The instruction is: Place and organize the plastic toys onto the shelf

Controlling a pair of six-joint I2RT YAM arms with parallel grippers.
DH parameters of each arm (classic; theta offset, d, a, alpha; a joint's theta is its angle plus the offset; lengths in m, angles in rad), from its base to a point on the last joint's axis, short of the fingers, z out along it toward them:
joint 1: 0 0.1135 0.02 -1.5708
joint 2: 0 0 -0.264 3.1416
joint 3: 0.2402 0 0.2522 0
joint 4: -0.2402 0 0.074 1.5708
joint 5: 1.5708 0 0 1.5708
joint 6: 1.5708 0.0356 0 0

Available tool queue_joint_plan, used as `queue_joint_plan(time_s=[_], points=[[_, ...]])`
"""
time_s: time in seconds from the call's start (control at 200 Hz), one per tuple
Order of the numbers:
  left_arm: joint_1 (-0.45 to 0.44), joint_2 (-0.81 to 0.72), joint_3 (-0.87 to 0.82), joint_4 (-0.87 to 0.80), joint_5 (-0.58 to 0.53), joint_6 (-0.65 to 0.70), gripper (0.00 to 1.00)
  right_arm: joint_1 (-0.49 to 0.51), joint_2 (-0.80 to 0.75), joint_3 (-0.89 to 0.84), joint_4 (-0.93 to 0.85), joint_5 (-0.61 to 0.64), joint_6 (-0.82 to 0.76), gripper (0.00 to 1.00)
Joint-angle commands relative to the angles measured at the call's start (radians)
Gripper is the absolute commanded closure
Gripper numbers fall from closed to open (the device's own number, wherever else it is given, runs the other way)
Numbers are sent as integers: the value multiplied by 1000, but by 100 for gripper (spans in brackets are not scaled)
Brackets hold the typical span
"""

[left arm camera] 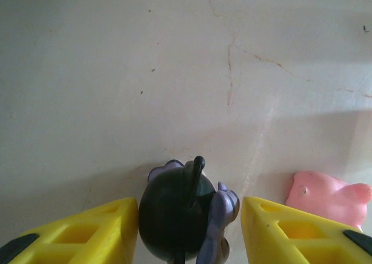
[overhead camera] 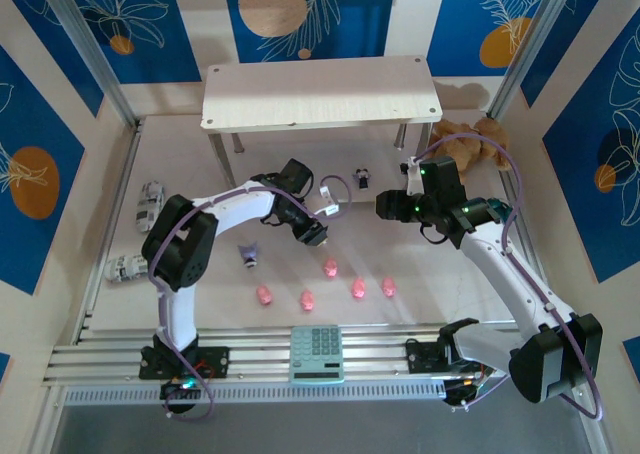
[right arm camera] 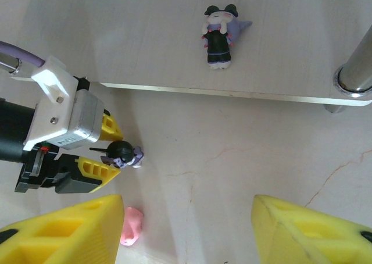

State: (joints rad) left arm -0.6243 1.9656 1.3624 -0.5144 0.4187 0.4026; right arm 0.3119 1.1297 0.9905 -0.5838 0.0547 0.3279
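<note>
The shelf [overhead camera: 320,94] stands at the back, its top bare. One dark figurine [right arm camera: 216,37] lies on the lower level [right arm camera: 145,43]. My left gripper [overhead camera: 318,236] is low over the table, closing on a second dark figurine [left arm camera: 174,217], whose head and purple ear fill the gap between the yellow fingers [left arm camera: 104,229]. The same gripper shows in the right wrist view, figurine [right arm camera: 123,153] at the fingertips. A third purple figurine [overhead camera: 249,255] sits to the left. Several pink pigs lie in front [overhead camera: 330,267] [overhead camera: 307,300] [overhead camera: 358,288]. My right gripper [overhead camera: 383,206] [right arm camera: 187,201] hangs open and holds nothing.
A brown plush bear [overhead camera: 465,144] sits by the shelf's right leg. Silver toy cars [overhead camera: 150,204] [overhead camera: 122,267] lie at the left edge. A calculator [overhead camera: 317,354] rests on the front rails. One pig [left arm camera: 325,197] lies just in front of the left fingers.
</note>
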Motion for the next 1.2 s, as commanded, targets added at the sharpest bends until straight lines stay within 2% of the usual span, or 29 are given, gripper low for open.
queue_joint_plan(time_s=[0.0, 0.345, 0.53, 0.73, 0.9, 1.196], points=[[-10, 27, 14, -28, 10, 23, 51, -4, -6, -16, 7, -22, 15, 39], [-10, 23, -22, 35, -52, 21, 65, -10, -5, -24, 6, -20, 20, 39], [-11, 23, -28, 59, -25, 29, 83, -9, -8, -30, 4, -16, 21, 39], [-9, -14, 5, 8, -9, 44, 82, -11, -13, -30, 1, -9, 18, 39], [1, -58, 84, -80, -43, 101, 80, -13, -12, -30, 5, -9, 19, 39], [74, 10, 292, -144, -72, 190, 79, -16, -10, -24, 6, -27, 35, 39]])
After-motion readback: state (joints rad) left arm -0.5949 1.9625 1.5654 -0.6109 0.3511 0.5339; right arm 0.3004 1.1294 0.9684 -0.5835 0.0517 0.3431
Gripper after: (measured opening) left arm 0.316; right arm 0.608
